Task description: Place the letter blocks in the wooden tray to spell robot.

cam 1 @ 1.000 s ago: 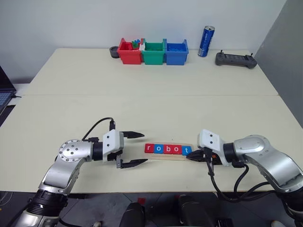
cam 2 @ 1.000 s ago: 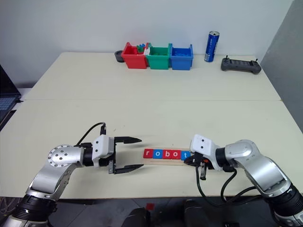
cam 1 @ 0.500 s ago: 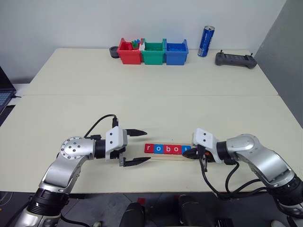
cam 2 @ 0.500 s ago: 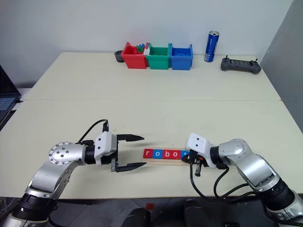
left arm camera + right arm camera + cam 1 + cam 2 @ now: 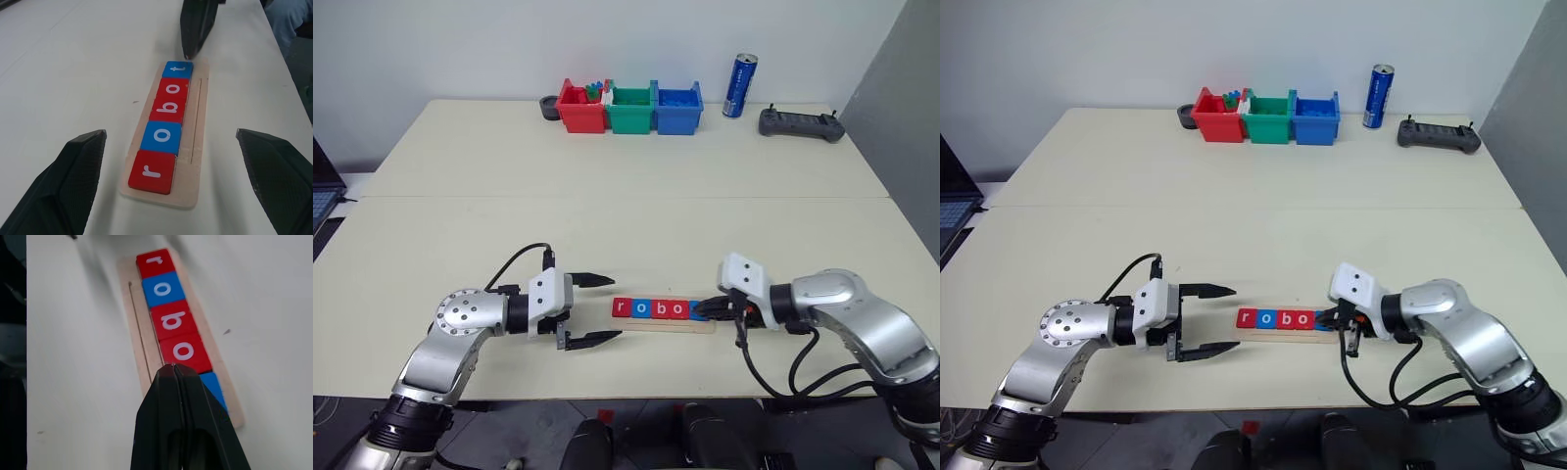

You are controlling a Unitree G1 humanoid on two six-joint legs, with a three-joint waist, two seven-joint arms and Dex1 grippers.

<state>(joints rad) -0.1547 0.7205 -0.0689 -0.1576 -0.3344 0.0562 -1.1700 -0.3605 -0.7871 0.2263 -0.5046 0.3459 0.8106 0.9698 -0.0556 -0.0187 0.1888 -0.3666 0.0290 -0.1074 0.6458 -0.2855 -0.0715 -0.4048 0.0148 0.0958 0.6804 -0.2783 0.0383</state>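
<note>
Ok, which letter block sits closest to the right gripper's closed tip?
The blue t block, last in the wooden tray, right by the shut right gripper; the other blocks lie farther along.

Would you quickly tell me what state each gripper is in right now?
Left gripper: open, holding nothing.
Right gripper: shut, holding nothing, its tip over the t block.

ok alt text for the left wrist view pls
Five letter tiles spelling robot lie in a row on a pale wooden tray on a cream table. The shut right claw sits at the t end, beyond the open left claw's black fingers.
</note>
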